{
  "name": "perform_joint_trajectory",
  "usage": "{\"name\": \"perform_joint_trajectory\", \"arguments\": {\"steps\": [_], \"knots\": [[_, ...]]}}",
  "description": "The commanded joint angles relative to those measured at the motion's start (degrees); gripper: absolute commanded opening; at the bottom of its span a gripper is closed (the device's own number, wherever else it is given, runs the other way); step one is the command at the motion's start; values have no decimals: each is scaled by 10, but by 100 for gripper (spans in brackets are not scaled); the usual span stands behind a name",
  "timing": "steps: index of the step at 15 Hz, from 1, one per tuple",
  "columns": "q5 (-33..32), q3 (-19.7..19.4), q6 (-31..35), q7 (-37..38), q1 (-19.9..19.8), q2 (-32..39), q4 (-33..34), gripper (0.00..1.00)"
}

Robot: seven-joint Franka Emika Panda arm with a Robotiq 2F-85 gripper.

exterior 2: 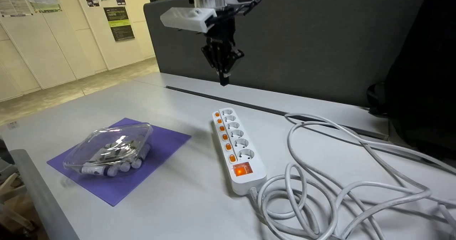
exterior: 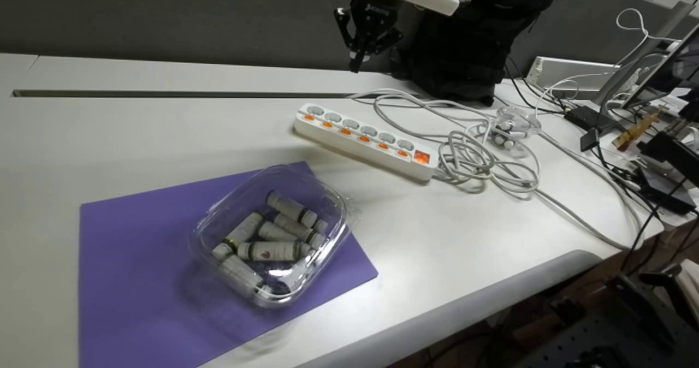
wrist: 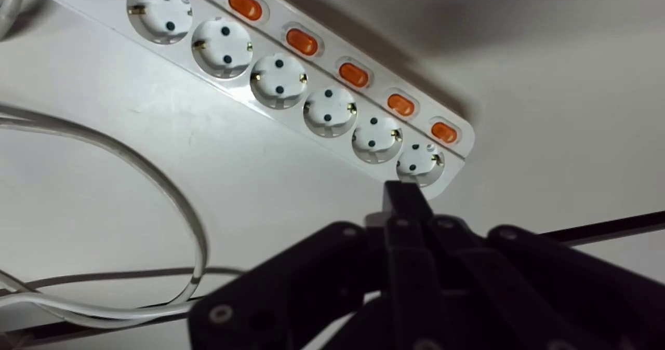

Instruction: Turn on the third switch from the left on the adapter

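Note:
The adapter is a white power strip point(exterior: 349, 143) with a row of round sockets and small orange switches, lying on the table. It also shows in an exterior view point(exterior 2: 254, 179) and in the wrist view point(wrist: 323, 62). Counted from the end away from the cable, the third switch point(exterior: 345, 131) is orange like its neighbours; it also shows in the wrist view point(wrist: 354, 75). I cannot tell each small switch's on/off position. A larger red-orange switch point(exterior 2: 242, 169) at the cable end glows. My gripper point(exterior: 356, 65) is shut and empty, above and behind the strip's cable-free end; fingertips point(wrist: 408, 199) touch nothing.
A coiled grey-white cable point(exterior: 464, 158) runs from the strip. A clear plastic box point(exterior: 273, 291) with several small vials stands on a purple sheet point(exterior: 125, 280). A black backpack point(exterior: 458, 40) and a dark partition point(exterior 2: 320, 44) stand behind the table.

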State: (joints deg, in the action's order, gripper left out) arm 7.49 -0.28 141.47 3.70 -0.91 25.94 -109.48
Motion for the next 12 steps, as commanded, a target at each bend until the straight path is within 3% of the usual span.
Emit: {"name": "perform_joint_trajectory", "arguments": {"steps": [1, 5, 10, 12], "knots": [[-19, -9, -20, 25, 10, 38, 51, 0], [-33, -17, -29, 34, 16, 67, 68, 0], [-60, -29, -25, 47, 31, 81, 43, 0], [-45, -15, -16, 20, 16, 85, 44, 1]]}}
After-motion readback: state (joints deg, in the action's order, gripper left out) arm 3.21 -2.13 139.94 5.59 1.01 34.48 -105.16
